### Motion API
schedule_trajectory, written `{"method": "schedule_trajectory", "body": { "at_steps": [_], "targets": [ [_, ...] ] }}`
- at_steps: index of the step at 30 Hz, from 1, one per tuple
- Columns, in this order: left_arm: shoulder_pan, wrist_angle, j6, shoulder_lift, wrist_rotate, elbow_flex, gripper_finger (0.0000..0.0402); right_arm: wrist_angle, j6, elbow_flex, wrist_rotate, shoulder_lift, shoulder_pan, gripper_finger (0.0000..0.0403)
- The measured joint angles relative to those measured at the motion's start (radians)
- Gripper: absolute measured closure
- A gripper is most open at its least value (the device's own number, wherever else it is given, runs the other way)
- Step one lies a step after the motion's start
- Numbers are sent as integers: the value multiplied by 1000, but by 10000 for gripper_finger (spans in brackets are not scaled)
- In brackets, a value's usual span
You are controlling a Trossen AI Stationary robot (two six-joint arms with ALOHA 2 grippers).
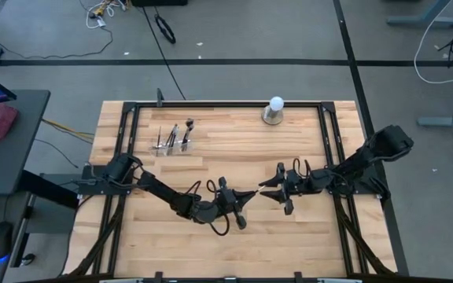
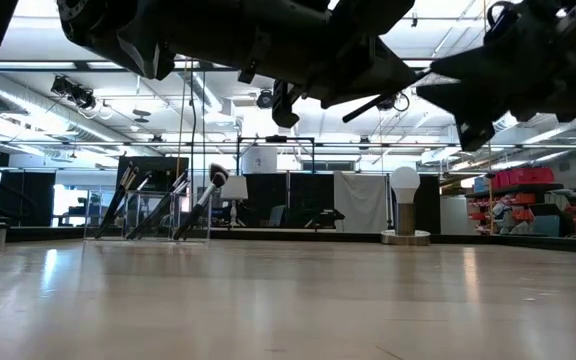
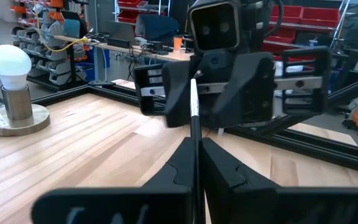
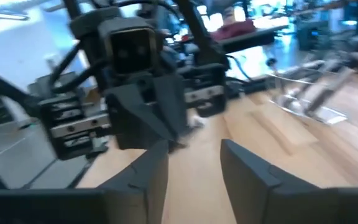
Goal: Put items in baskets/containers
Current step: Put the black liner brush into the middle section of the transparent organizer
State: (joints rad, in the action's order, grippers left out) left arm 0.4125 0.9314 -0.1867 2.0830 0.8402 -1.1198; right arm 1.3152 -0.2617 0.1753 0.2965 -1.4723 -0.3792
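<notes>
One thin makeup brush [image 3: 194, 106] with a silver section is held in the air over the middle of the table by my left gripper [image 1: 244, 201], which is shut on it. The brush's free end points at my right gripper [image 1: 270, 191]. That gripper faces the left one at close range with its fingers open [image 4: 194, 168]. I cannot tell whether they touch the brush. The clear plastic holder [image 1: 174, 144] stands near the far left of the table, and several brushes lean upright in it [image 2: 158, 205]. My left gripper pinches the brush between its two fingers, with the handle [image 3: 196, 158] lying along them. The brush sticks out forward past the fingertips toward the table's right. It is lifted clear of the table and roughly level, rising slightly toward its free end [image 2: 373, 104].
A white bulb on a grey round base [image 1: 274, 110] stands at the far edge, right of centre. A black frame [image 1: 211, 104] runs around the wooden top. Bare wood lies between the grippers and the holder.
</notes>
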Motion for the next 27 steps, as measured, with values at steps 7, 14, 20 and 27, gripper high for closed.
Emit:
{"method": "schedule_trajectory", "body": {
  "at_steps": [7,14,20,27],
  "targets": [
    [0,1,-1,-2,-4,-1,387,-7,20,43,-65,0,1,283],
    [0,-4,-4,-2,-15,-1,380,-27,47,49,-71,1,0,388],
    [-3,-32,96,-2,-46,-1,319,-180,41,50,-66,90,1,393],
    [-49,-235,114,-2,-81,-58,193,-549,79,125,-16,211,1,394]
  ]
}}
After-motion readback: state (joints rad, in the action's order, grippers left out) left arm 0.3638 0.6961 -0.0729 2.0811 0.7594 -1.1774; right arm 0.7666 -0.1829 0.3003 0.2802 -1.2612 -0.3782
